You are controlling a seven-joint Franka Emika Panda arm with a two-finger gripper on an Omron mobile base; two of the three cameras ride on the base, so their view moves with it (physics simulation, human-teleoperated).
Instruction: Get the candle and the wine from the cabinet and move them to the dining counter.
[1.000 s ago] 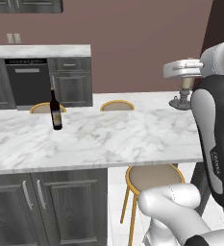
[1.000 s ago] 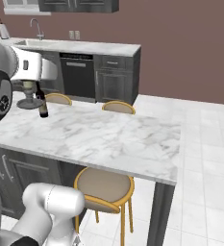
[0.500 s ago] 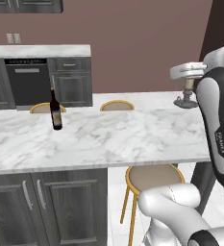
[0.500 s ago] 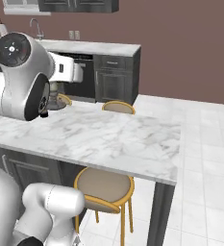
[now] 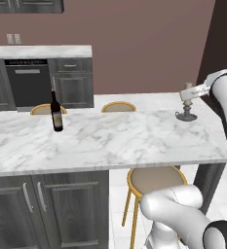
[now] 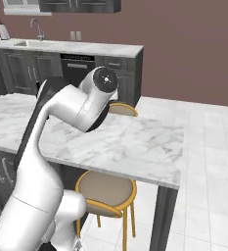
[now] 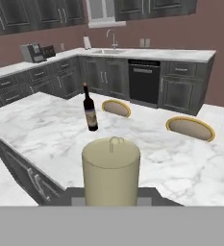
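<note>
Marble dining surface (image 5: 110, 141) fills mid-frame in the left base view. Wine (image 5: 56, 112) stands upright at its left, near the far edge, just in front of a wooden stool (image 5: 47, 110). Candle (image 5: 186, 104) sits at right of frame, its round base (image 5: 186, 116) down at the surface near the right end; contact unclear. End effector (image 5: 188, 92) is clamped on the candle top. Hand view: cream candle (image 7: 111, 171) at bottom centre, wine (image 7: 89, 113) beyond it.
</note>
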